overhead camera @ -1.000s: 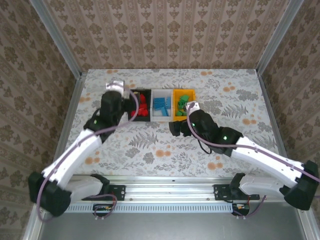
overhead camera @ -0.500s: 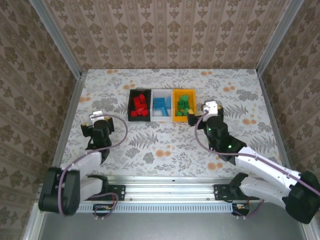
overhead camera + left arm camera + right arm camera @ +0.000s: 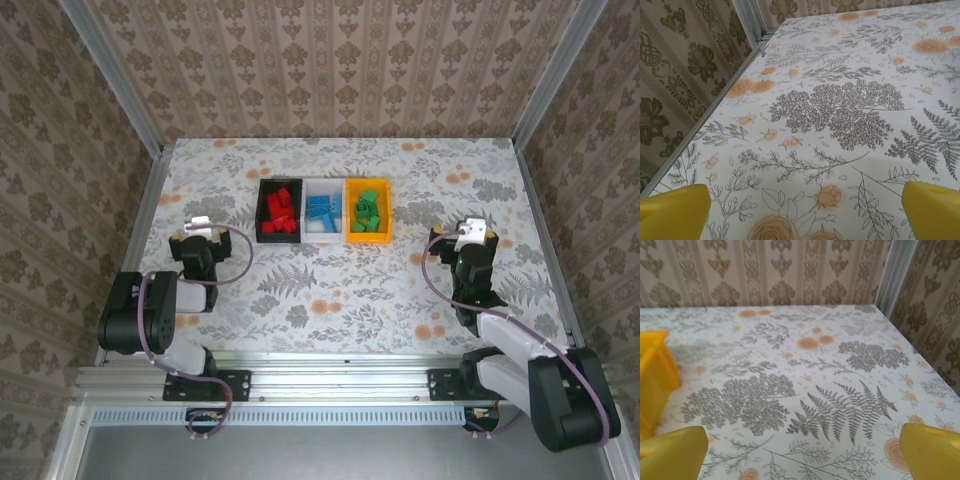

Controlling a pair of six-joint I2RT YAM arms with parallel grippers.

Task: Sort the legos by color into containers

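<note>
Three containers in a row at far centre of the counter [image 3: 330, 290]: red legos [image 3: 278, 210] in the black bin [image 3: 278, 239] on the left; blue legos [image 3: 321, 209] in the white bin [image 3: 322, 237] in the middle; green legos [image 3: 366, 212] in the orange-yellow bin [image 3: 368, 239] on the right; one colour per bin, so sorting looks done. Left arm [image 3: 150, 310] sits folded near its base, right arm [image 3: 510, 340] still drawing back, both well apart from the bins; left jaws wide, nothing between them; right jaws wide, empty too. Orange-yellow bin cut off at the left edge of the right wrist view; brick count per bin too small to tell.
</note>
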